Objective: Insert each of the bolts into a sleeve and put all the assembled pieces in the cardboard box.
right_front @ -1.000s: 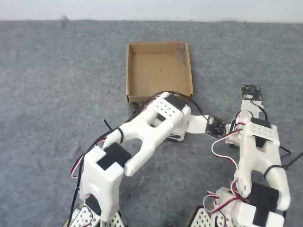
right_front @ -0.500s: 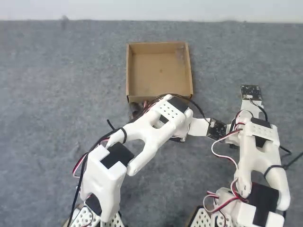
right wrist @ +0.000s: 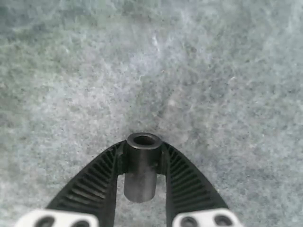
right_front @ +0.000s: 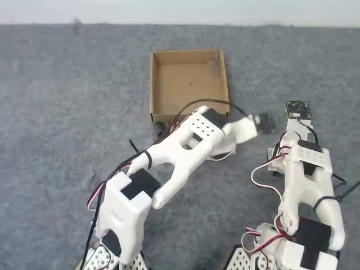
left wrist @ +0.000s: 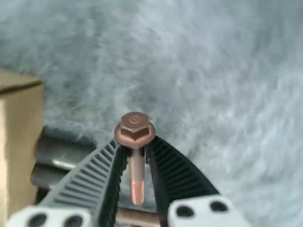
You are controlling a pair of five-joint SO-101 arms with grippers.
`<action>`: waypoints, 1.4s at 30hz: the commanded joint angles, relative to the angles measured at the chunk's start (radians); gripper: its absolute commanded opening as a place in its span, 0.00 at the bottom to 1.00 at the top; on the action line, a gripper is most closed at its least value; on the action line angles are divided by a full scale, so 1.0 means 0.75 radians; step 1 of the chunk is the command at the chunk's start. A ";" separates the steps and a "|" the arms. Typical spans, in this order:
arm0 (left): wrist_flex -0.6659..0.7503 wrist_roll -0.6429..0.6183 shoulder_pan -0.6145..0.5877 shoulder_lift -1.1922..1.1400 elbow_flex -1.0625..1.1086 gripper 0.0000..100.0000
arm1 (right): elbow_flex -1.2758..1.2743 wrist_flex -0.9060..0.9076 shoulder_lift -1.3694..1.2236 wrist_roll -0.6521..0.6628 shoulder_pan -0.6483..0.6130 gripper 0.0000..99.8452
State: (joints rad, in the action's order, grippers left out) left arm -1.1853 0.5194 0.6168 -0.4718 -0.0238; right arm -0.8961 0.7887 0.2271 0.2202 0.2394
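Left gripper [left wrist: 136, 145] pinching copper bolt [left wrist: 135, 128] by shank just under hex head; long axis across gripper, head top facing wrist camera, over grey carpet [right_front: 67, 112]. Right gripper [right wrist: 143, 151] clamped on dark sleeve [right wrist: 141, 177], bore mouth facing wrist camera. Cardboard box [right_front: 189, 53] upper centre of high view, left arm just below its near wall; wide carpet stretch left of box

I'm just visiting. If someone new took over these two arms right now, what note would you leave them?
Left gripper: jaws shut on a bolt, near the cardboard box.
Right gripper: jaws shut on a dark sleeve, over the grey carpet.
Dark cylinders, likely more sleeves, lie beside the box.
Done: nothing joined, nothing boxed.
Left: bolt into sleeve, box it, repeat.
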 commanded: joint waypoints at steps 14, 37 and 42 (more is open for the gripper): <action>-0.047 -0.565 -0.241 0.468 0.042 0.01 | 0.006 -0.021 0.081 -0.014 0.007 0.01; 0.732 -0.861 -1.397 1.045 1.267 0.01 | 0.051 -0.011 0.124 -0.049 -0.007 0.01; 0.784 -0.863 -1.420 1.058 1.304 0.01 | 0.059 -0.028 0.236 -0.039 -0.124 0.01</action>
State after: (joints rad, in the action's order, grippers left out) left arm -0.6406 -0.1189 -0.4327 0.2555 0.9582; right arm -0.8961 0.7887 0.2915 0.1941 0.2194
